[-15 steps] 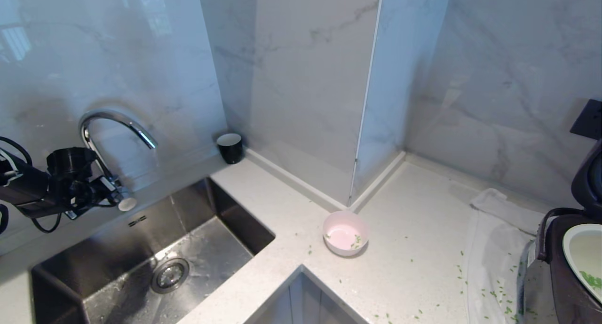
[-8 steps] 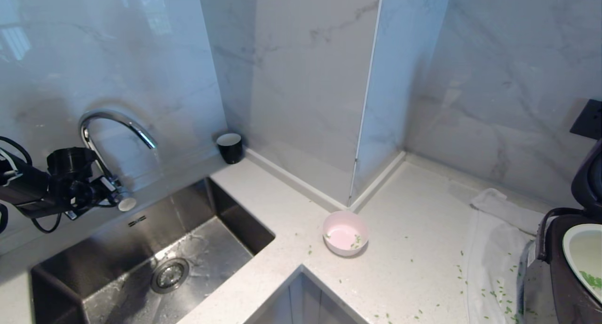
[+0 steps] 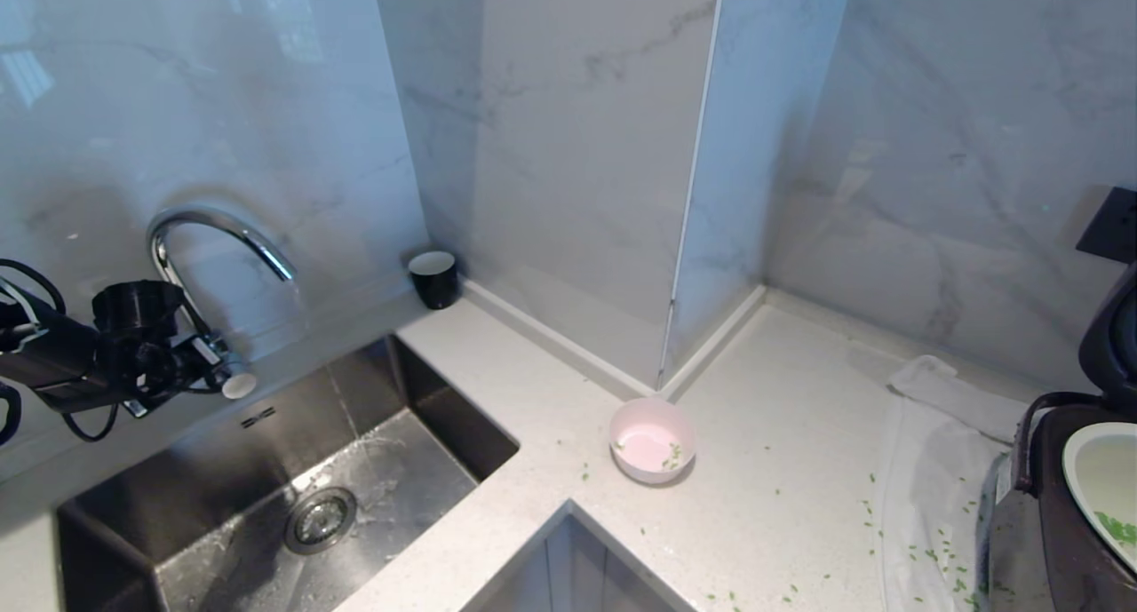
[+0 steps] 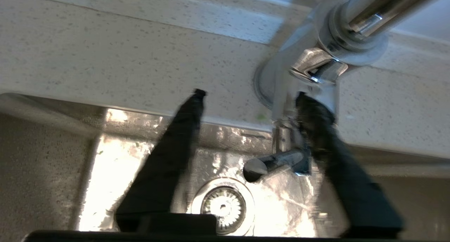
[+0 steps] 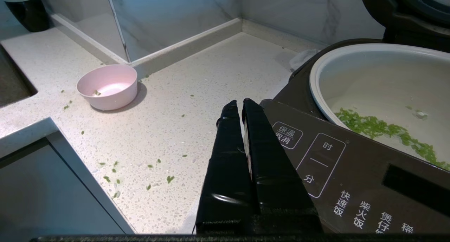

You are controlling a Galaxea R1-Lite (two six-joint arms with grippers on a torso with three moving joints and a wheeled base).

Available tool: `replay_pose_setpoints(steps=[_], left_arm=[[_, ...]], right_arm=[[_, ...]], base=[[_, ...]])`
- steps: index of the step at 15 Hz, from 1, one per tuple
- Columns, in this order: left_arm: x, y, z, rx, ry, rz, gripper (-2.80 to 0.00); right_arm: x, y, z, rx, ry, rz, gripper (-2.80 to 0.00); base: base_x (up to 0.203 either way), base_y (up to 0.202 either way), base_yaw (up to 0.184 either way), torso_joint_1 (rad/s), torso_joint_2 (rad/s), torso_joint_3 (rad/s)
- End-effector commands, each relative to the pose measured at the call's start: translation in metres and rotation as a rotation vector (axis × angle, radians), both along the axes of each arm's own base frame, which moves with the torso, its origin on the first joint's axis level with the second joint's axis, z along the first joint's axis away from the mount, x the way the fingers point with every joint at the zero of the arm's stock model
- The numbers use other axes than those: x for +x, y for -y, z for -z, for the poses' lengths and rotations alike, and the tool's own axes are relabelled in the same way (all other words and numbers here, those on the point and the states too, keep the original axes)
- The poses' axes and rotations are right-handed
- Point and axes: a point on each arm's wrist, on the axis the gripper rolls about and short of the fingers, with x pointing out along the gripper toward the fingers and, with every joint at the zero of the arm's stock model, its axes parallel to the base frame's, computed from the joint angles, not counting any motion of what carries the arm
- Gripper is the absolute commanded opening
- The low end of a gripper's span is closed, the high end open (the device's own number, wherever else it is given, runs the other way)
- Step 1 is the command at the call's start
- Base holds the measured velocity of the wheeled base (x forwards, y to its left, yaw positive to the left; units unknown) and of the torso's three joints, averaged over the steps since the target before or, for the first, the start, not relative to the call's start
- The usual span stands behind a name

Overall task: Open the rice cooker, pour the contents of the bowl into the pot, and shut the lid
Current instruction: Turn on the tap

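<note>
Water still streams from the faucet (image 3: 218, 239) into the sink (image 3: 293, 496), and the left gripper (image 4: 251, 96) has let go of the faucet lever (image 4: 270, 163) — its fingers (image 4: 175, 140) now stand apart, one still beside the lever. Right gripper (image 5: 240, 105) rests with fingers pressed together, empty, over the rice cooker (image 5: 351, 171) panel. Green bits (image 5: 379, 129) lie in the pot (image 5: 351, 52); the lid (image 3: 1110, 337) stands raised. The pink bowl (image 3: 653, 439) sits on the counter (image 3: 782, 505) — nearly empty.

Polished chrome faucet (image 3: 213, 239), speckled stone counter (image 3: 782, 470), glossy marble wall (image 3: 568, 150).
</note>
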Motion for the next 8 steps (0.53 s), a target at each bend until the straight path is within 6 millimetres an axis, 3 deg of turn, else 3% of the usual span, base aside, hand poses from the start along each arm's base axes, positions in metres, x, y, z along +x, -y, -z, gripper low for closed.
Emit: replay_pose_setpoints(steps=[1,4,8], left_arm=[[0.0,0.0,-0.003,0.002,0.011,-0.005,0.0],[-0.007,0.005,-0.006,-0.007,0.004,0.003,0.0],[-0.025,0.026,-0.019,-0.021,-0.007,0.039,0.0]], right_arm=[[0.0,0.0,0.0,0.0,-0.001,-0.001,-2.8],[0.0,0.0,0.0,0.0,-0.001,-0.001,-2.8],[0.0,0.0,0.0,0.0,-0.001,-0.001,-2.8]], base=[[0.0,0.0,0.0,0.0,0.0,0.0],[0.0,0.0,0.0,0.0,0.0,0.0],[0.0,0.0,0.0,0.0,0.0,0.0]])
